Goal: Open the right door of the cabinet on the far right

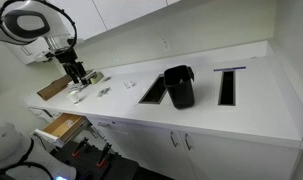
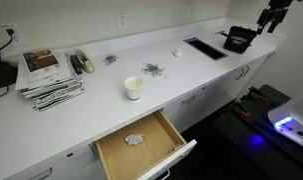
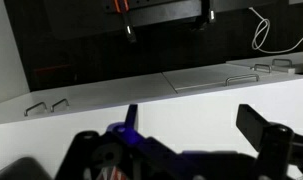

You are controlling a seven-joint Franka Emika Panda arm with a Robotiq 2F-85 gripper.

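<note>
The cabinet [image 1: 191, 148] is a white two-door base unit under the white counter, and both doors look shut. The right door [image 1: 206, 155] carries a small silver handle. The cabinet also shows at the far right of an exterior view [image 2: 243, 74]. My gripper [image 1: 76, 72] hangs open and empty above the counter, well apart from the doors; it also shows at the top right of an exterior view [image 2: 274, 15]. In the wrist view my open fingers [image 3: 196, 125] frame the white counter top, and beyond it are white fronts with silver handles [image 3: 241, 76]; I cannot tell which door these are.
A wooden drawer [image 1: 63, 125] [image 2: 141, 145] stands pulled out. A black bin [image 1: 179, 86] [image 2: 239, 40] sits by rectangular counter cutouts [image 1: 151, 91]. Magazines [image 2: 46, 75], a paper cup [image 2: 134, 88] and small scraps lie on the counter. Robot equipment fills the floor [image 2: 276, 115].
</note>
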